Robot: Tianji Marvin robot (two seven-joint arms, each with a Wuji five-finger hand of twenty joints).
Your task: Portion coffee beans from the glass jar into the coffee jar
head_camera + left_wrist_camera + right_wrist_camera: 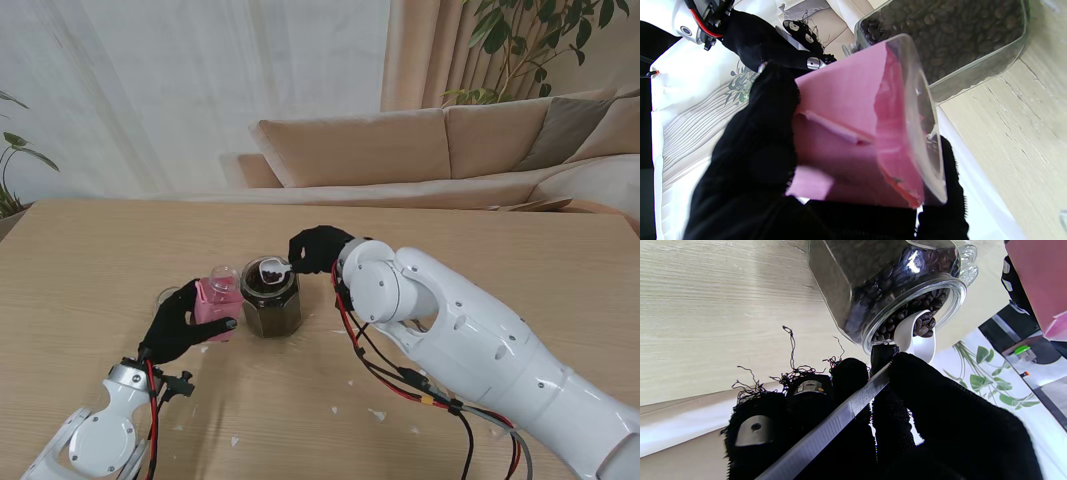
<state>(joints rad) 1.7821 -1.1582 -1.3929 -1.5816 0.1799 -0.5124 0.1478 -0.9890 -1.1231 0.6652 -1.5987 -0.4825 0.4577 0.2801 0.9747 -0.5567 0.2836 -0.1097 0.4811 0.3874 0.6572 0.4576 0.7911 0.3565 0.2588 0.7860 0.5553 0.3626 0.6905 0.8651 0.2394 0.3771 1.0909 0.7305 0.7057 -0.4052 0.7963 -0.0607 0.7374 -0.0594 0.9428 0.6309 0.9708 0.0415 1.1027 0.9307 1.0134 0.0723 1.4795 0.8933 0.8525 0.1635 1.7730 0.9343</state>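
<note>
A beige sofa sits behind the wooden table — pale curtains and leafy plants beyond

Home living rm: beige sofa w/ cushions, curtains, potted plant behind wooden table

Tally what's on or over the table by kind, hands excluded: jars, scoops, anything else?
Jars: 2, the glass jar of beans and the pink-wrapped coffee jar.
Scoops: 1, the white scoop carrying beans.
Other: 1 small clear glass item behind the coffee jar, unidentifiable.
Total: 4
</note>
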